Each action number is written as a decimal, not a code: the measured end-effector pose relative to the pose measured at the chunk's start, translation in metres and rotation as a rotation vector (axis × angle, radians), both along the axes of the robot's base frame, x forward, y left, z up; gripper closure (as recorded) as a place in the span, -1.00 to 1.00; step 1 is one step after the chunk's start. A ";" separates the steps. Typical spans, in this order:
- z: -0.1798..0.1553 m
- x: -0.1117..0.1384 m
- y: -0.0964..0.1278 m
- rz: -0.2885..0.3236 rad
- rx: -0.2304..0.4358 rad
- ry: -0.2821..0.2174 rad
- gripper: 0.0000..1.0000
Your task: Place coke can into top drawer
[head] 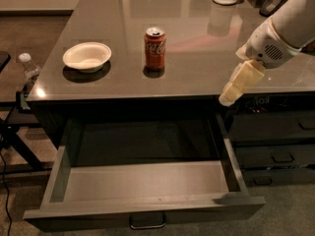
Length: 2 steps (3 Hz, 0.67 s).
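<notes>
Red coke can (154, 48) stands upright on the grey countertop (197, 65), with a white bowl (87, 56) at its 9 o'clock. The top drawer (147, 182) lies pulled open below the counter's front edge, at the can's 6 o'clock. Your gripper (229, 96) hangs at the can's 4 o'clock, well apart from it, carrying nothing; whether it is spread or closed cannot be told. Judged step: the reach. Next, swing toward 10 o'clock and straddle the can before closing.

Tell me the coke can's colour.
Coke can red with white script, camera view; gripper hovers to its right.
</notes>
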State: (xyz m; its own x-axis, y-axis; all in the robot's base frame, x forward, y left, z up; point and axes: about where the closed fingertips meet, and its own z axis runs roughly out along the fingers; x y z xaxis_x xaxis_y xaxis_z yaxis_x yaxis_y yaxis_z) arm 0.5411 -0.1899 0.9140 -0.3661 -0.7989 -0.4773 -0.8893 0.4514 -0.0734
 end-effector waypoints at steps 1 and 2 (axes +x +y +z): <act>-0.006 0.019 0.012 -0.042 0.106 -0.016 -1.00; -0.010 0.050 0.026 -0.084 0.213 -0.036 -1.00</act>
